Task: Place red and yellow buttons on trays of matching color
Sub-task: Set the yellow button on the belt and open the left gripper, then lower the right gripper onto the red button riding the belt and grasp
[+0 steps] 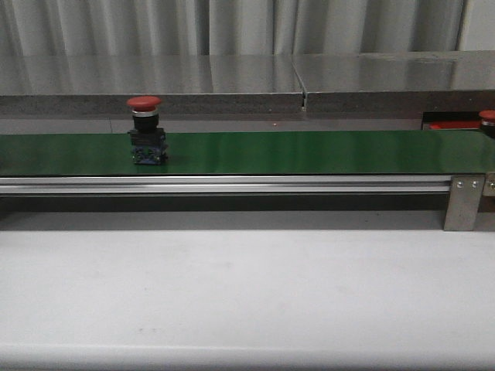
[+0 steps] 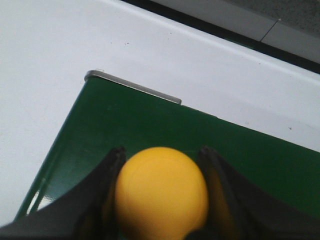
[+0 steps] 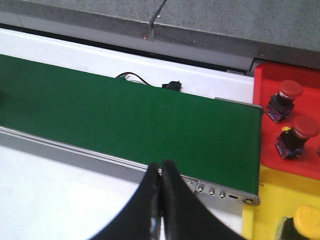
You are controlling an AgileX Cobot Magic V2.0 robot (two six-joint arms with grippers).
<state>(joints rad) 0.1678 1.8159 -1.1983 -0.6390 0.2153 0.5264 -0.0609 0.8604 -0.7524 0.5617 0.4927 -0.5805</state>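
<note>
So in the left wrist view the left gripper [image 2: 162,200] has a yellow button [image 2: 161,192] sitting right between its jaws at the bottom of the frame. Both dark fingers [image 2: 97,200] press against the cap's sides, so it's clamped on it, jaws only as wide as the cap. Under it is the green belt [image 2: 150,125], with the belt's metal end edge in the upper left and the white tabletop [image 2: 50,50] past that.

The right gripper [image 3: 161,172] at the bottom centre of its view has the jaws pressed flat together with nothing in them. It hangs over the near metal rail of the belt. At the right edge of that frame there's a red tray [image 3: 265,100] with two red buttons [image 3: 285,100] standing in it, well apart from those jaws. Below it is a yellow tray [image 3: 270,195] with another yellow-capped button [image 3: 305,222] in the lower right corner.

In the front view a lone red button [image 1: 146,127] stands upright on the belt, left of centre. A sliver of the red tray shows at the far right edge. Neither gripper is in that frame.
</note>
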